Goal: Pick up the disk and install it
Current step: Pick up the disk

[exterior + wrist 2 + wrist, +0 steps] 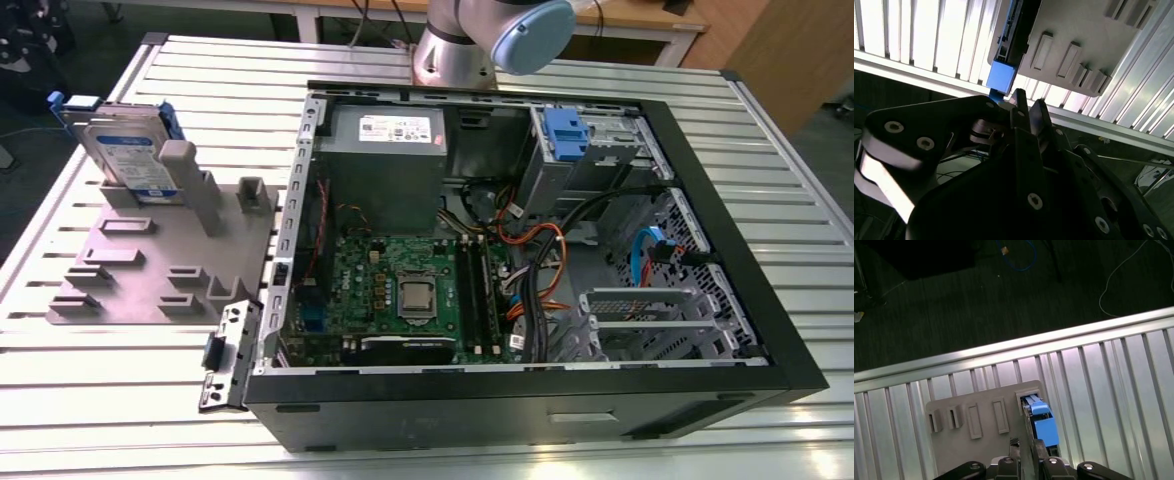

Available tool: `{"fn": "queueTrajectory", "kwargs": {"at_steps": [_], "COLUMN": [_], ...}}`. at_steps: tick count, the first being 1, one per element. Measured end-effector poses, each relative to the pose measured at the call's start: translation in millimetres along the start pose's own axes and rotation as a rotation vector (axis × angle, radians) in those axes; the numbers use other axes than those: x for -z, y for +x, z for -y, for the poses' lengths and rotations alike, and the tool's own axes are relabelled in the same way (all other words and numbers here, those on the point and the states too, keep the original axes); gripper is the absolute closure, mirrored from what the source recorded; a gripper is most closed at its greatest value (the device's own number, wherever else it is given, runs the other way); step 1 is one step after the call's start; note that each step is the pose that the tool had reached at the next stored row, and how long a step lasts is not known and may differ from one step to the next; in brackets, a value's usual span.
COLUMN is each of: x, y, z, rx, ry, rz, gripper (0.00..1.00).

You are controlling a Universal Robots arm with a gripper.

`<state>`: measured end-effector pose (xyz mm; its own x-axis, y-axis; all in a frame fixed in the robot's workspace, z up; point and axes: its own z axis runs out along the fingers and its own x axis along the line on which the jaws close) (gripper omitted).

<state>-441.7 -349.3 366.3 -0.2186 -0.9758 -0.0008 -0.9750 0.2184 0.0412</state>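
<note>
Exterior view: the disk (123,150) stands upright in a grey stand (134,275), its blue-and-white label (134,160) unreadable; in the first wrist view the claw (1026,444) hovers empty, slightly parted.

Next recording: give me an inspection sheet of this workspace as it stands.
Surface: slatted metal table, bearing an open computer case and a grey holder plate.
Job's things: disk stands upright in the holder plate, at the exterior view's left of the case; not yet installed.
Clutter: metal bracket beside the case.
Tool: tool in both wrist views is aimed at the disk's blue end, not touching it.
Cables: orange cables and a blue cable inside the case; loose cables on the floor.
Surroundings: dark floor, wooden desks behind the table.
</note>
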Motion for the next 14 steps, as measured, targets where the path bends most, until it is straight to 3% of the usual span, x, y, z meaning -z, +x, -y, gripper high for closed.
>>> {"fn": "queueTrajectory", "kwargs": {"at_steps": [1, 4, 5, 7, 9, 14], "x": [-0.7, -2.6, -3.3, -4.4, -5.7, -6.0], "y": [-0.4, -3.2, -4.5, -4.8, -4.7, -4.7], "z": [-0.1, -0.6, -1.0, -2.3, -3.0, -3.3], "rx": [0.0, 0.007, 0.009, 0.01, 0.012, 0.012], "ry": [0.0007, 0.0063, 0.0108, 0.0214, 0.0298, 0.0328], "rz": [0.0001, 0.0011, 0.0015, 0.0035, 0.0053, 0.006], "gripper": [0.75, 0.75, 0.74, 0.62, 0.62, 0.62]}}
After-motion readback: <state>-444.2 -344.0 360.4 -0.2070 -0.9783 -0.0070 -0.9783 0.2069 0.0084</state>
